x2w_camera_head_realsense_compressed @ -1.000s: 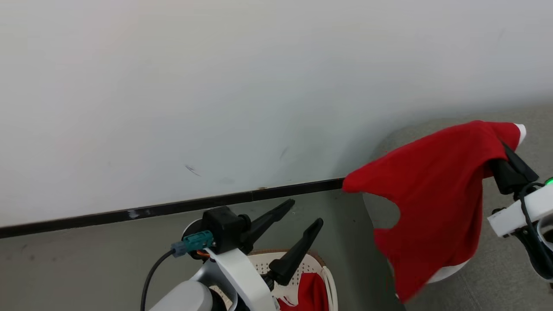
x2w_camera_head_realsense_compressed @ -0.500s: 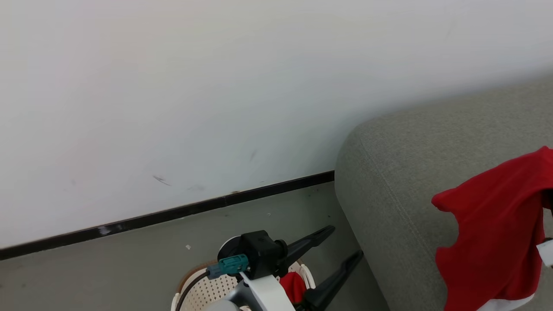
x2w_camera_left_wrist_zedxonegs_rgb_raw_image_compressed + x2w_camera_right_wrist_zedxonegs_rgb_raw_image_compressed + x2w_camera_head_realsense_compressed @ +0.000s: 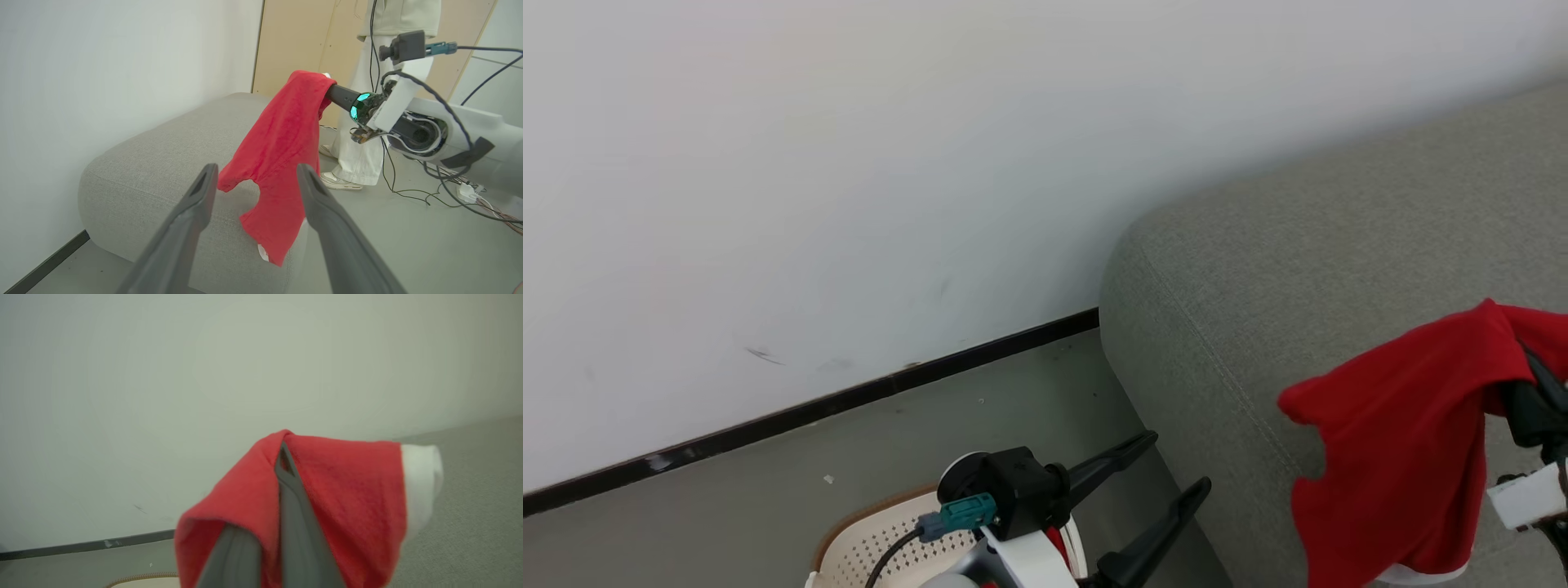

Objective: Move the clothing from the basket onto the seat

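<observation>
A red garment point(image 3: 282, 134) with white trim point(image 3: 421, 482) hangs from my right gripper point(image 3: 284, 457), which is shut on the clothing. It is held above the grey seat point(image 3: 1298, 245), and its lower hem dangles by the seat's near edge point(image 3: 269, 255). I cannot tell whether it touches the cushion. My left gripper point(image 3: 1176, 465) is open and holds nothing, just above the cream basket point(image 3: 866, 543), which stands on the floor left of the seat. A sliver of red cloth point(image 3: 1058, 541) shows in the basket behind the left wrist.
A white wall point(image 3: 849, 163) with a dark skirting strip point(image 3: 890, 384) runs behind the basket and seat. Beyond the seat a person's legs point(image 3: 359, 155) stand before a wooden panel point(image 3: 294, 41). Cables point(image 3: 470, 192) lie on the grey floor there.
The head view has shifted, bringing more of the seat into it. The garment still hangs from the shut right gripper, now over the seat. The left gripper stays open above the basket.
</observation>
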Tool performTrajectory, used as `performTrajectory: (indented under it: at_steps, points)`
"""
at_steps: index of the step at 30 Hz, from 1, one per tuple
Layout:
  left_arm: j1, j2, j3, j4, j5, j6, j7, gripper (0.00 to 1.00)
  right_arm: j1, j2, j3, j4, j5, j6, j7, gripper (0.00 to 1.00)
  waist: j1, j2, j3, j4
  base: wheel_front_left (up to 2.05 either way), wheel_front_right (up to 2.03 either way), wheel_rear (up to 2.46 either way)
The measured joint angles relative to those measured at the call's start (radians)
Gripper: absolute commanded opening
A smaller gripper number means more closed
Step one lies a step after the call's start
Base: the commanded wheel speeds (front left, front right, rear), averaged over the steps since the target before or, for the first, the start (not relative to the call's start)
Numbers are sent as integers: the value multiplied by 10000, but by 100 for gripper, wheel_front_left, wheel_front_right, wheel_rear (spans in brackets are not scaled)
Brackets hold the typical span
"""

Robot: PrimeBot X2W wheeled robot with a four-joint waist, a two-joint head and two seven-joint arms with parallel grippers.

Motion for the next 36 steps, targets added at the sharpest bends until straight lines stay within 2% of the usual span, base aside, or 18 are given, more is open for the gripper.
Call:
performTrajectory:
  at_steps: [4,11,21,36]
  points:
    - [2,48,130,61,86,13,-107,100,-948,-82,385,12,201,0,378,0,0,0,150,-177,0,0,0]
    - [1,328,560,48,382,291,-226,100,-3440,-516,244,359,706,0,1126,0,0,0,555,-310,0,0,0]
    - [-60,679,963,-265,708,734,-228,100,-6317,-966,-884,1952,936,0,1772,0,0,0,1282,-196,0,0,0]
    - [-769,715,631,-978,1298,821,71,100,-6902,-1620,-2019,4569,527,0,1779,0,0,0,2373,155,0,0,0]
